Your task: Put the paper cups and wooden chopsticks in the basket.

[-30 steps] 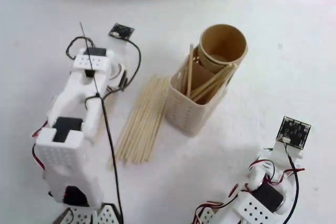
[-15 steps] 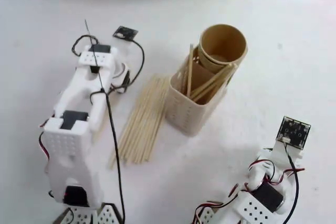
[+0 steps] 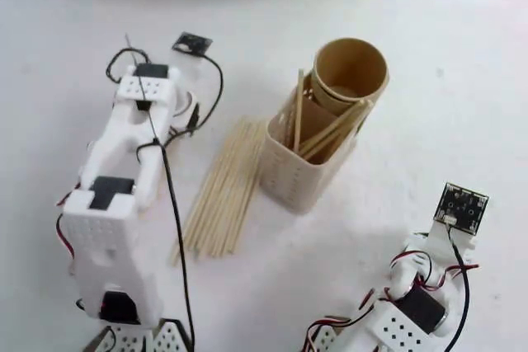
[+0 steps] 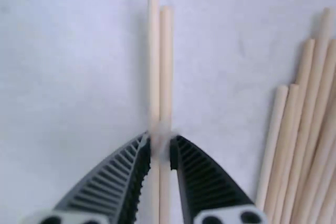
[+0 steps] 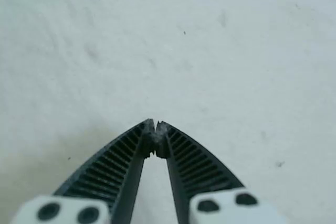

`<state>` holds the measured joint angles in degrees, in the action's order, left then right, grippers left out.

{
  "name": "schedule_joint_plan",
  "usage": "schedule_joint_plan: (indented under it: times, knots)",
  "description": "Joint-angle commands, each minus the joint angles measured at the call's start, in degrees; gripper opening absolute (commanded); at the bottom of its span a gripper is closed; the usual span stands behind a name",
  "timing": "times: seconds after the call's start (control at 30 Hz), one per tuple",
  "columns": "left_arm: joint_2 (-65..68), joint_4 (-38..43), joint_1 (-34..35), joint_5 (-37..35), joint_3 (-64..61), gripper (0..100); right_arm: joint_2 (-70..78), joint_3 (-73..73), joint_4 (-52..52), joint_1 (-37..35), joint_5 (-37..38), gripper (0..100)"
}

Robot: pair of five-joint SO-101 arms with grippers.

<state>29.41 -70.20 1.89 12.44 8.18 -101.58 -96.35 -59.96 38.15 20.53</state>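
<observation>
Left gripper [image 4: 159, 142] pinches two wooden chopsticks [image 4: 166, 66] side by side, probably to lift both together. Basket [image 3: 293, 175] at frame centre already holds paper cups [image 3: 351, 72]. Right gripper [image 5: 156, 129] pressed shut, empty, idle.

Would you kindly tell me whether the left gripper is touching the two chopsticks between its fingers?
Touching. The left wrist view shows the left gripper shut on the two chopsticks, its jaws pressed against their sides with no gap.
</observation>
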Motion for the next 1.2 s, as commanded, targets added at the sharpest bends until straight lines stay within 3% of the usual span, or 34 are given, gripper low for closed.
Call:
schedule_joint_plan:
  times: [0.0,0.3,0.5,0.73,1.0,1.17]
  knots:
    - [-13.7,-3.8,-2.5,-1.7,2.0,2,0.3,-0.6,-0.1,0.1,0.4,1.8]
    - [-38.6,-9.8,-11.8,-4.3,2.2,2,0.3,-0.6,-0.1,0.1,0.4,1.8]
    - [-57.2,-10.3,-22.9,-4.7,2.3,2,0.3,-0.6,-0.1,0.1,0.4,1.8]
    - [-63.3,0.9,-32.4,-4.7,2.2,2,0.3,-0.6,-0.1,0.1,0.4,1.8]
    - [-60.7,30.6,-41.0,-4.7,-6.8,2,0.3,-0.6,-0.1,0.2,0.4,1.8]
    - [-55.9,35.8,-41.9,-4.7,-10.8,2,0.3,-0.6,-0.1,0.2,0.4,1.8]
